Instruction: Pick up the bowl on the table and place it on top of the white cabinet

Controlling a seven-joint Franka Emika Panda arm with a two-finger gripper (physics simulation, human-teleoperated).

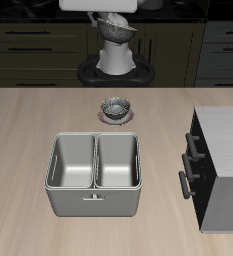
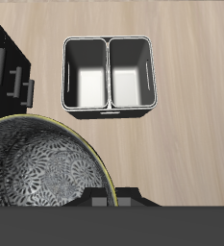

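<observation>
- The carrying step is going on: the gripper (image 2: 104,199) is gripping the rim of the bowl (image 2: 37,178), holding it in the air, well apart from the white cabinet (image 1: 223,140).
- Next, I am judging, the bowl needs moving over the white cabinet's pale top, then lowering.
- The fingertips are mostly hidden, and the white cabinet is cut off at the edge.

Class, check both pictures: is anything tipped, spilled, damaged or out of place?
Nothing stands out. The grey two-compartment metal basin sits upright and empty, the small bowl on a reddish disc is upright, the boxy white cabinet stands square, and the grey speckled bowl is held aloft at the fingers.
</observation>
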